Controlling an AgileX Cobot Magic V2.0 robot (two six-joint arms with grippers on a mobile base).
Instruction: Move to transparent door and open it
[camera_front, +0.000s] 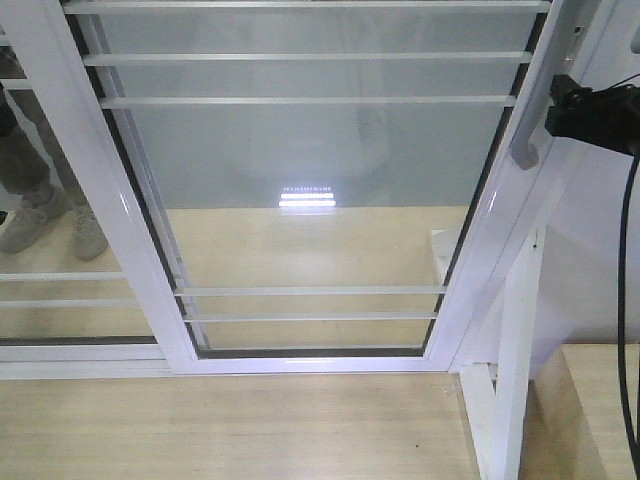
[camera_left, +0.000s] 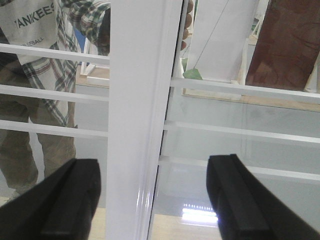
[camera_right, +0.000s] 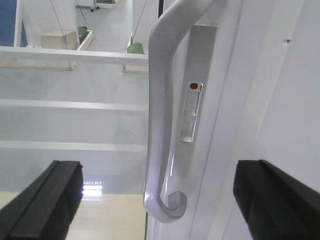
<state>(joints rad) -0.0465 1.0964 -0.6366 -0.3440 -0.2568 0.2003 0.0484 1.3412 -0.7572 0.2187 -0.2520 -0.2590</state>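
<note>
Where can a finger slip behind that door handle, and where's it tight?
Free: the slot between the handle and the lock plate on the rail of the transparent door, above the hook. Tight: the hooked bottom end, curling back toward the rail. The right gripper, jaws open, flanks the handle.

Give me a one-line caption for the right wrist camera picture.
Open right gripper frames the curved handle of the transparent door without touching it.

a person's pale sneakers (camera_front: 35, 222) behind the neighbouring glass panel (camera_front: 60, 300) (in a plaid shirt (camera_left: 47, 75)), light wooden floor (camera_front: 230, 425) in front
</note>
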